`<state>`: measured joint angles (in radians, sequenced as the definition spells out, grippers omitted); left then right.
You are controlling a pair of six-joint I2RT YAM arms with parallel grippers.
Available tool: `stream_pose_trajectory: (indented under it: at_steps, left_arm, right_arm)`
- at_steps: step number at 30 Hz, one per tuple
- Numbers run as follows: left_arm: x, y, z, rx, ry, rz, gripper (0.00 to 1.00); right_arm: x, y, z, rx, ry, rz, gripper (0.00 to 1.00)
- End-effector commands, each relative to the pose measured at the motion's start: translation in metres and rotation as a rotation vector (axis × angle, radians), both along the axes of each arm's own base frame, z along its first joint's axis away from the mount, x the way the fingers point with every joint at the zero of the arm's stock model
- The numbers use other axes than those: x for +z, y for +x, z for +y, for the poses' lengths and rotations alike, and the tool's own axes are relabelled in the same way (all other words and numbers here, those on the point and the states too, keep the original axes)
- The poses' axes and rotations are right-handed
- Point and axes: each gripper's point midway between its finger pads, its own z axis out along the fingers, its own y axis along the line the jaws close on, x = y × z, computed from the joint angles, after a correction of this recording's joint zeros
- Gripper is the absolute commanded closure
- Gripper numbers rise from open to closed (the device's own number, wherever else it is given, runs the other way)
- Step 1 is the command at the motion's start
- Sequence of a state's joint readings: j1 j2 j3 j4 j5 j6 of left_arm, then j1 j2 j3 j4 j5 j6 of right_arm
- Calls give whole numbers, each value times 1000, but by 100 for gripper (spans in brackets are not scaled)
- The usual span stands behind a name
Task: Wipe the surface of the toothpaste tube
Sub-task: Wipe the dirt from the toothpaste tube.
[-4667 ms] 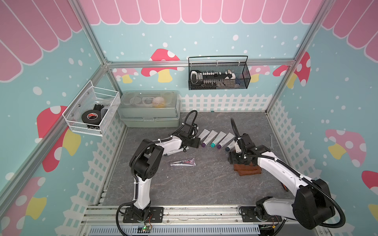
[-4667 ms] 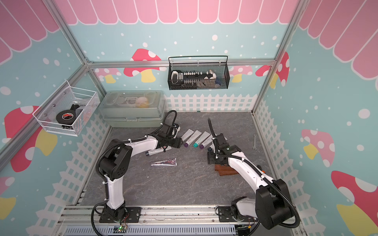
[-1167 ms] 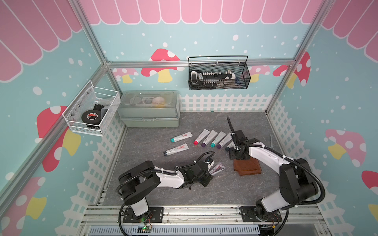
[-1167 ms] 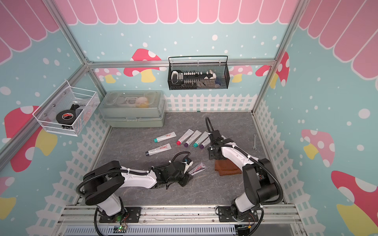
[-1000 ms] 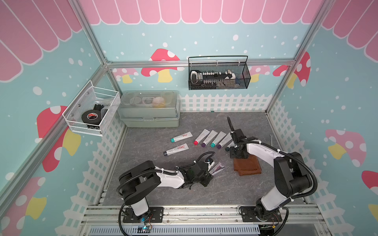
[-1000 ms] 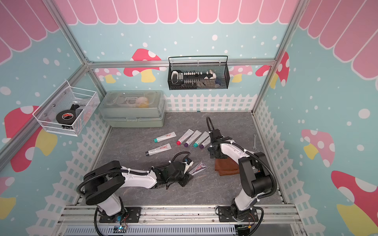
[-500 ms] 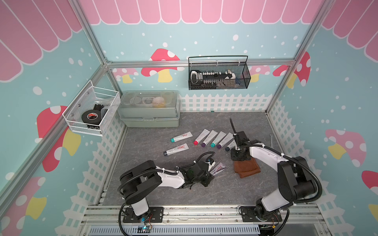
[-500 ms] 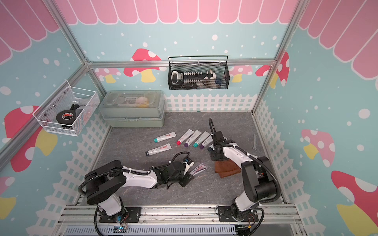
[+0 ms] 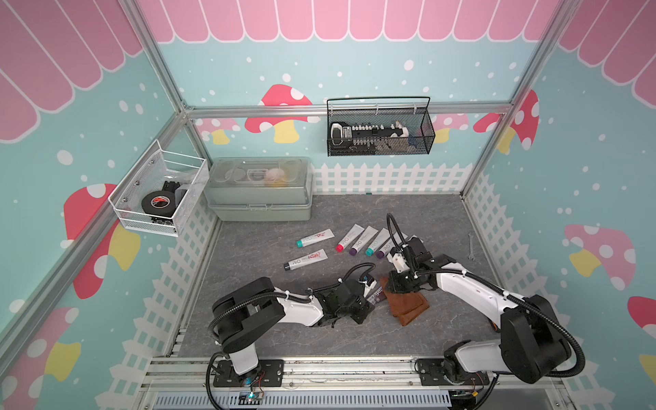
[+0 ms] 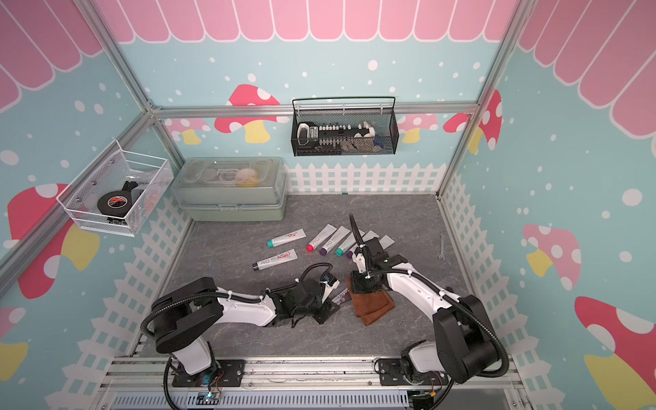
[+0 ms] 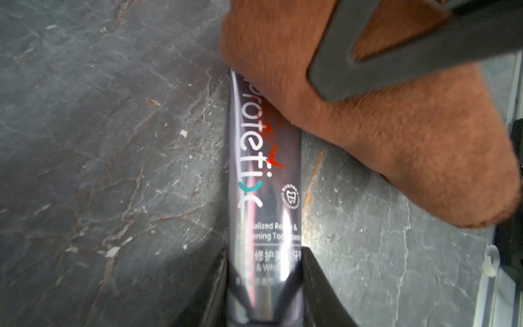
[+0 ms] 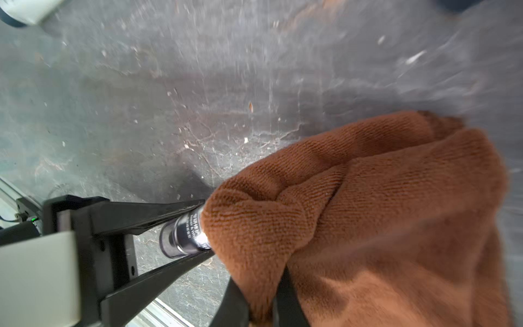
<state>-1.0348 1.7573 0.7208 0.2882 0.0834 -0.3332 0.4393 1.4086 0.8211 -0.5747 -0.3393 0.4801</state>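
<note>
A dark purple toothpaste tube (image 11: 264,184) lies on the grey slate floor, its lettered side up. My left gripper (image 11: 264,252) is part open around its cap end, one finger on each side. In both top views the tube (image 9: 377,297) (image 10: 341,295) pokes out from the left gripper (image 9: 356,307) toward the brown cloth (image 9: 408,305) (image 10: 372,305). My right gripper (image 12: 261,286) is shut on a fold of the cloth (image 12: 368,212). The cloth (image 11: 368,141) lies over the tube's far end and hides it. Only the tube's cap end (image 12: 184,235) shows in the right wrist view.
Several more tubes (image 9: 358,241) lie in a row behind the right arm, and two others (image 9: 315,238) (image 9: 305,261) lie to their left. A green lidded box (image 9: 261,191) stands at the back left. A small wrench (image 9: 470,246) lies by the right fence.
My right gripper has shut on the cloth and come forward and left, dragging the cloth's edge onto the tube's far end. The left gripper is still part open around the tube.
</note>
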Motion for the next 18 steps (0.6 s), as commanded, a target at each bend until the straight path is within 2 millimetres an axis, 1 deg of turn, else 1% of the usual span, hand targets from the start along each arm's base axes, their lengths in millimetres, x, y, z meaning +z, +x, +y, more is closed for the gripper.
stream_pose_trajectory:
  at_steps: [1,4,6,7,9,12,13,16,18]
  left_arm:
    - [-22,-9,11,-5,75,46,65]
    - [-22,-9,12,-3,77,47,65]
    - [-22,-9,12,-3,75,46,65]
    - [-22,-9,12,0,76,46,65]
    - [-23,-9,14,4,76,43,65]
    - [-21,-10,17,10,71,36,66]
    - [-21,-10,18,11,72,33,67]
    - [-21,-10,21,17,73,30,68]
    - [-21,-10,21,20,69,27,68]
  right_arm:
    - [-11,-7,12,37,20,46,92]
    - [-25,-7,11,44,-36,66,92]
    - [-36,-4,3,35,-105,72,93]
    - [-41,-2,-4,24,-154,74,94]
    - [-48,4,-26,-4,-297,62,96]
    - [-48,14,-56,-41,-479,25,96]
    - [-48,16,-61,-47,-510,19,96]
    - [-50,21,-70,-59,-560,14,96]
    - [-54,23,-67,-57,-547,22,96]
